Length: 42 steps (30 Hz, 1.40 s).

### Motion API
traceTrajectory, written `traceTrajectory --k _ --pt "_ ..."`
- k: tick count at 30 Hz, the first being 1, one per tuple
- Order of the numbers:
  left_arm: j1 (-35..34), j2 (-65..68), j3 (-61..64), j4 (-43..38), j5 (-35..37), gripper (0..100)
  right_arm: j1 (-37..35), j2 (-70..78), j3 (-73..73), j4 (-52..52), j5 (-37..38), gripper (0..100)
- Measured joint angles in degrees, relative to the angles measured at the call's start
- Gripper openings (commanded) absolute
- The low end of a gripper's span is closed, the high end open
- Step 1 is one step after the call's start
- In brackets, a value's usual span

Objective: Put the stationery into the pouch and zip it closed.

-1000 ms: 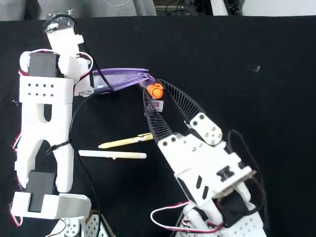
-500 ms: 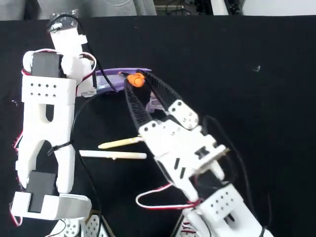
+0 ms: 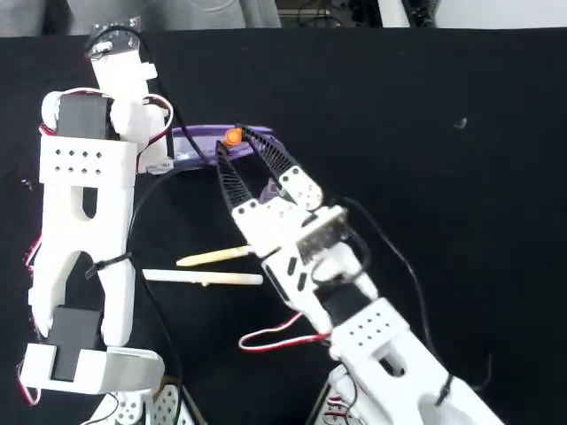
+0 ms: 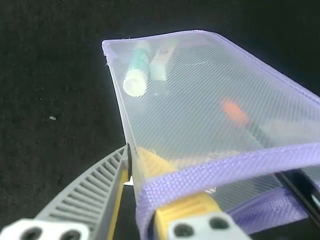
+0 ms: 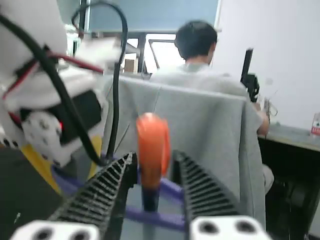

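as the right arm [image 3: 354,310] has swung across the bench [image 3: 443,177], high view, change: the right tool [image 3: 236,142] has carried the orange-capped pen [image 3: 233,135] a little further along the pouch's purple top edge.
high view, meaning: judged as the insertion step for this pen, since the tip looks lined up with the mouth. zipping not yet begun.
high view, unchanged: yellow pen [image 3: 226,256] and white pen [image 3: 202,278] lie where they did, near each other and well apart from the pouch.
high view, count: 1 pouch, 1 pen in hand, 2 pens loose on the bench.
left wrist view, left tool [image 4: 136,156]: clamped on the pouch's corner, holding it up off the bench.
left wrist view, contents: green marker [image 4: 137,75] and a pale stick [image 4: 161,62] lie side by side inside, so 2 are counted in.
left wrist view, orange blur: shows through the mesh. cannot tell whether inside or behind.
right wrist view, grip: the right tool's jaws are opening around the orange-capped pen just below its cap, pen upright, purple pouch edge just beyond.
right wrist view, left arm [image 5: 45,100]: close by.
tally: 5 stationery items seen, 3 still out.
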Motion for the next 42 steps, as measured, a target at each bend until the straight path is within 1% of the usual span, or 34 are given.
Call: traceTrajectory --k 7,12,14,19,22,26,29,33,37,42 --pt "0.0 -0.09 1.23 -0.53 0.0 3 0.0 10.02 -3.69 -0.62 0.0 24.4" --pt "-0.18 -0.35 2.73 -2.55 0.0 3 0.26 9.49 -4.22 -0.18 0.0 24.3" --pt "-1.05 -0.35 2.73 -3.16 0.0 3 0.53 7.56 -4.22 2.37 0.0 24.3" --pt "-5.1 -0.35 2.73 -4.48 -0.09 3 2.55 -2.55 -5.89 14.59 0.0 24.1" --pt "-7.3 -0.35 2.73 -4.48 -0.09 3 3.52 -10.37 -8.26 24.35 0.0 24.0" --pt "-9.67 -0.35 2.73 -4.48 -0.18 3 3.87 -18.37 -14.33 39.91 0.0 24.0" --pt "-11.34 -0.35 2.81 -4.84 -0.18 3 3.87 -19.87 -20.66 51.78 0.0 24.0" --pt "-13.19 -0.26 2.81 -6.15 -0.18 3 3.87 -19.43 -25.41 63.82 0.0 24.0" --pt "-13.71 -0.26 3.43 -6.42 -0.18 3 3.78 -15.65 -25.93 72.0 0.0 24.0" --pt "-13.8 -1.23 6.95 -9.93 -1.05 3 4.48 -14.07 -21.01 73.67 3.16 24.0"
